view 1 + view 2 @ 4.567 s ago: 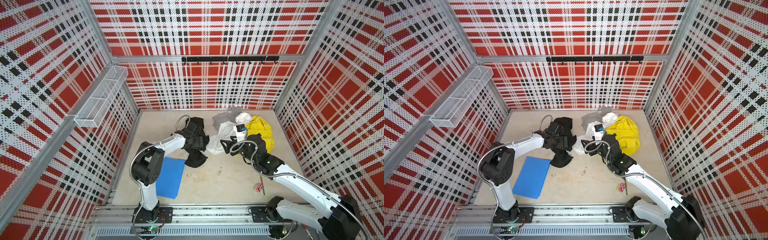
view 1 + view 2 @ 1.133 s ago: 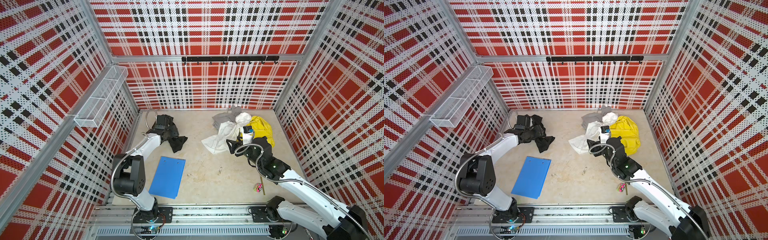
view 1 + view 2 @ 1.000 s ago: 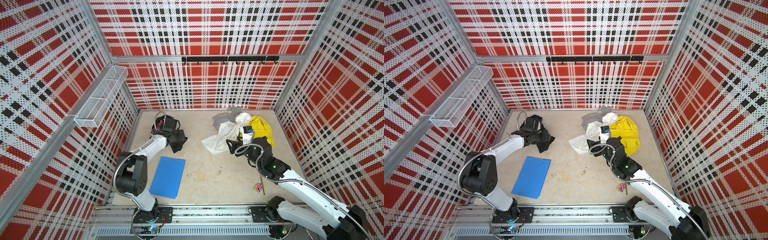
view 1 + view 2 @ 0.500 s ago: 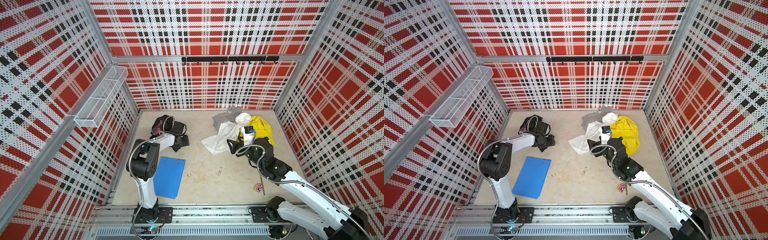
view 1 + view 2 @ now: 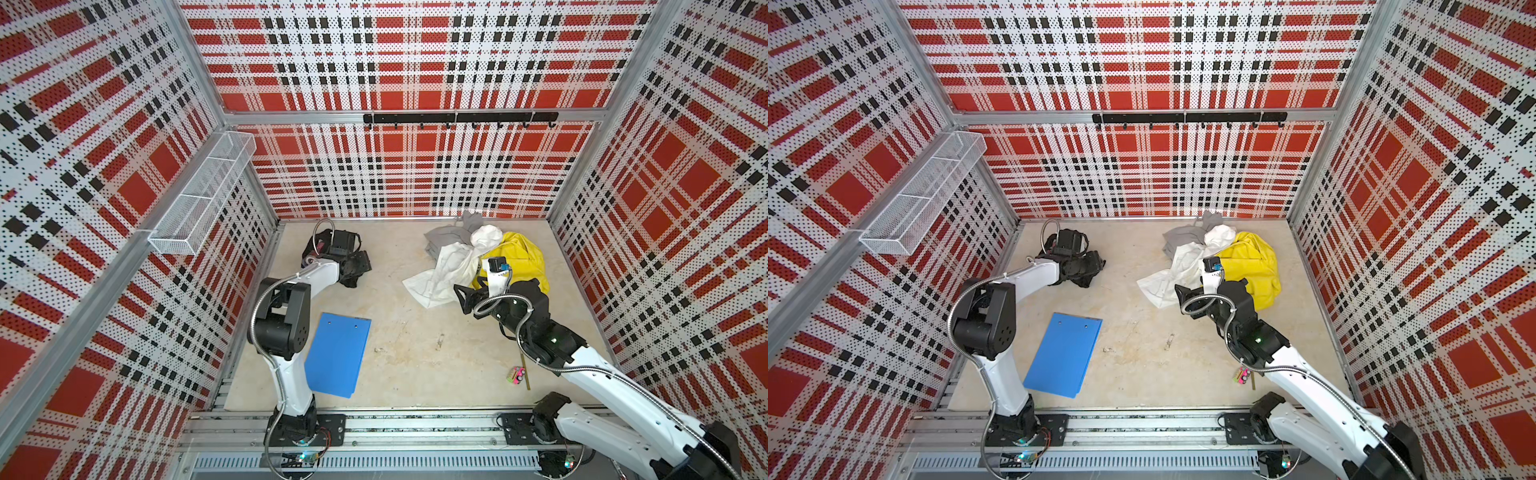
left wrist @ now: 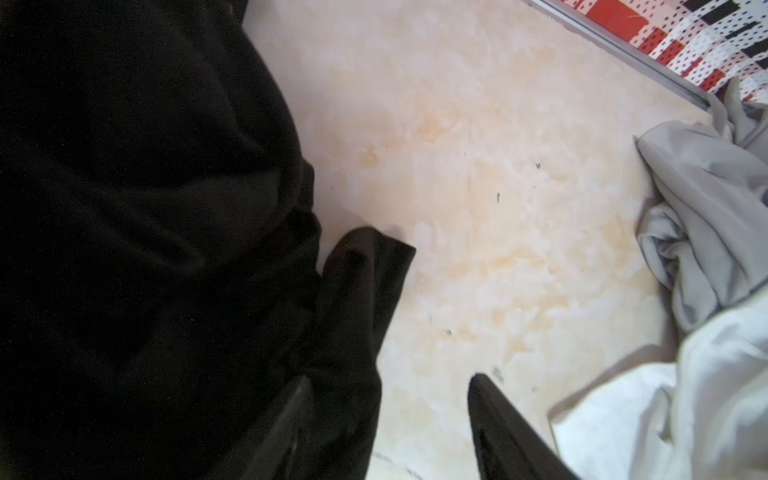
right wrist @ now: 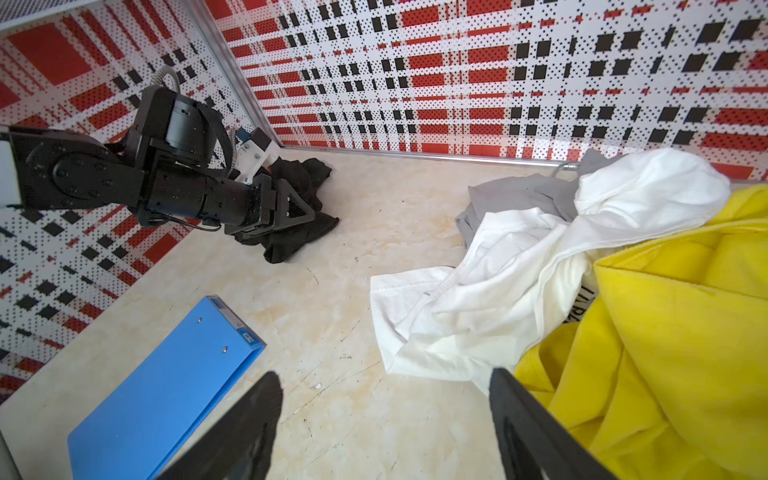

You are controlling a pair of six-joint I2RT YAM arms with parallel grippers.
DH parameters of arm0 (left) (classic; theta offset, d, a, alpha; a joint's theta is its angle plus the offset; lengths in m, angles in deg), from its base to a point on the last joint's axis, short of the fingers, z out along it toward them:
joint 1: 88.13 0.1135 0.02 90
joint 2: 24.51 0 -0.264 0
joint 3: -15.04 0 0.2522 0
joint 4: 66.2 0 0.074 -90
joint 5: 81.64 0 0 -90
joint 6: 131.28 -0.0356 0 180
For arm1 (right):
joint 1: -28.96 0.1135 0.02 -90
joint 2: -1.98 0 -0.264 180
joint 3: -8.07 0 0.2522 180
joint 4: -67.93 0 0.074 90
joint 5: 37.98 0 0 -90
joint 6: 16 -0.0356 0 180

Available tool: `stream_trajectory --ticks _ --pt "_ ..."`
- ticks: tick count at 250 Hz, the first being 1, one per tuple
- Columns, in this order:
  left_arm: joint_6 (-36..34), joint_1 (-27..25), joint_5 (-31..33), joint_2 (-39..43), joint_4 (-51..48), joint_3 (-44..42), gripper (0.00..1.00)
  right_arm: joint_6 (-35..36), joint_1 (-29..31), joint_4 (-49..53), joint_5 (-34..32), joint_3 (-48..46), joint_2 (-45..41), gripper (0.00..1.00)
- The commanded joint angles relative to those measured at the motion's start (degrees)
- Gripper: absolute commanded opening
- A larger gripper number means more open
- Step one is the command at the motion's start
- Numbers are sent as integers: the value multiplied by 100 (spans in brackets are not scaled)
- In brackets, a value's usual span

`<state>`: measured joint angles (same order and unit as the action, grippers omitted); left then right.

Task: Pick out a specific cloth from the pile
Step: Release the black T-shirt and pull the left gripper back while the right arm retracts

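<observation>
The cloth (image 5: 352,279), black and crumpled, lies by the far left wall in both top views, well apart from the pile. It fills one side of the left wrist view as a dark mass (image 6: 145,208). My left gripper (image 5: 358,266) (image 6: 390,378) is low over its edge and open. One finger (image 6: 291,415) is against the fabric, the other over bare floor. The pile has a yellow garment (image 5: 521,259), a white cloth (image 5: 442,272) and grey fabric (image 5: 442,241). My right gripper (image 5: 461,295) (image 7: 384,374) hovers open beside the white cloth, holding nothing.
A blue folder (image 5: 338,355) lies flat at front left, next to the left arm's base. A small pink and green item (image 5: 514,374) and a thin stick (image 5: 524,372) lie at front right. A wire basket (image 5: 203,195) hangs on the left wall, a hook rail (image 5: 457,118) on the back wall.
The black cloth has gone from beside the pile to the far left wall. In the last second the left arm folded its elbow inward over it. The right arm barely moved.
</observation>
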<state>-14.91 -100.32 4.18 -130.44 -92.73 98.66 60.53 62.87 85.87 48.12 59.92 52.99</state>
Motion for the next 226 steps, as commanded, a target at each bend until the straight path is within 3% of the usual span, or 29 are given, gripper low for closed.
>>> stream_trajectory --ticks 1,11,28,73,117,133,174,226 --pt "-99 -244 -176 1140 477 -460 80 205 -229 -77 -86 -133 -315 94" --pt "-168 -299 -200 1477 541 -649 90 181 -331 -17 -212 -167 -397 100" --pt "-284 -395 -173 2021 575 -909 100 128 -472 63 -568 -230 -525 100" --pt "-563 -583 694 3251 902 -1800 99 -4 -683 -158 -1496 -631 -1056 100" --pt "-930 -367 1427 4099 2185 -3290 99 -77 -1095 -258 -1872 -1059 -1354 100" --pt "-979 -242 1780 4250 2483 -3673 99 -111 -1369 -408 -1789 -1248 -1393 100" --pt "-1467 196 1842 4098 3058 -4211 99 -211 -2233 -1340 -1710 -1911 -1157 100" --pt "-1968 533 1673 3667 3824 -4284 99 70 -3393 -3359 -759 -2644 -319 100"
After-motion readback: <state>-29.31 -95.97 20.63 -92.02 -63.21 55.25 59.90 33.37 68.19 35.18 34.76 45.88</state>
